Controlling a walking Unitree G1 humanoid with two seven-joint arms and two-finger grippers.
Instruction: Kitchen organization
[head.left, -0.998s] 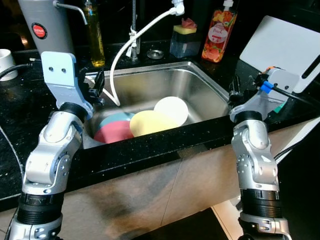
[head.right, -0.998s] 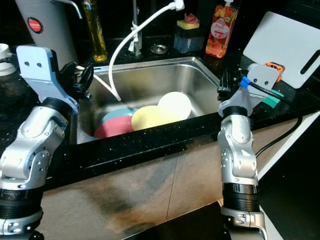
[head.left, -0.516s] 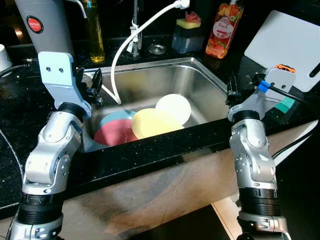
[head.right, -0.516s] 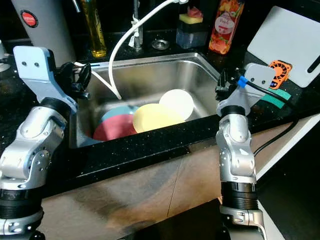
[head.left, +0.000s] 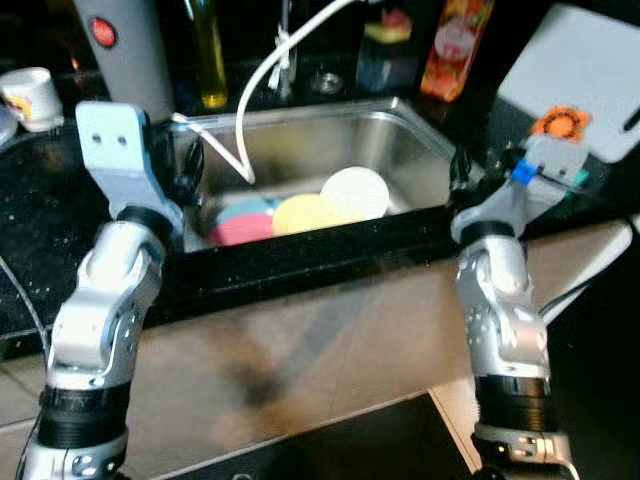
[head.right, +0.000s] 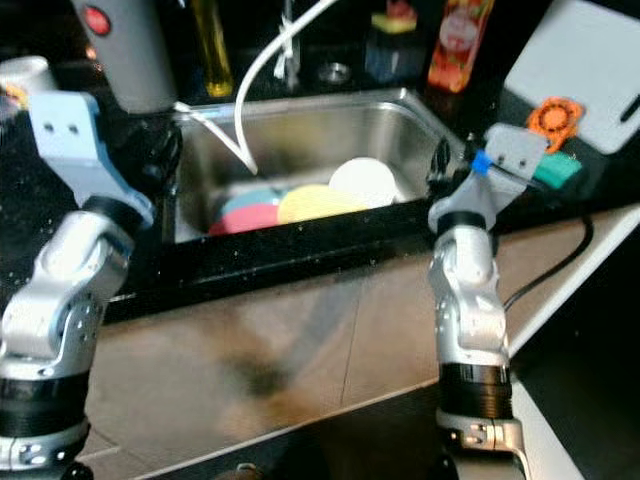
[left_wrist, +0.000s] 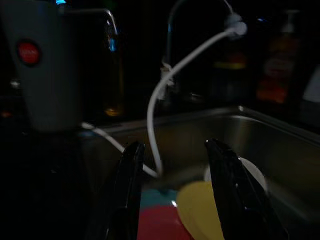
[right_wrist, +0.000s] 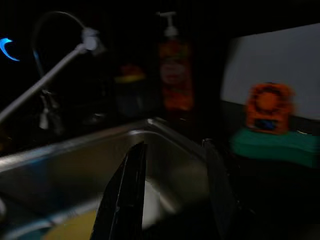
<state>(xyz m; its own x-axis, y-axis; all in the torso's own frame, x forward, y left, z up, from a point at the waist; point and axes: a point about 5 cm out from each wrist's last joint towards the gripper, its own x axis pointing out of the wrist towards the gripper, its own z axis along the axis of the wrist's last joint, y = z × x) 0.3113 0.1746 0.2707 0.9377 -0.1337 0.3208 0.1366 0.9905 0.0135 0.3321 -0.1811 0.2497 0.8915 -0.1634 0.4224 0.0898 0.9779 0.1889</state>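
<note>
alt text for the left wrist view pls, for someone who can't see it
Dim view along the left gripper, its two black fingers open and holding nothing above a steel sink. In the sink lie a yellow plate, a red plate, a teal plate and a white plate. A white hose droops into the sink, with a grey water filter beside it on the counter.

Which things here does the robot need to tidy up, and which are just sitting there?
For the job: yellow plate, white plate, pink plate, teal plate, sink.

Just sitting there: soap bottle, cutting board, green sponge, mug.
</note>
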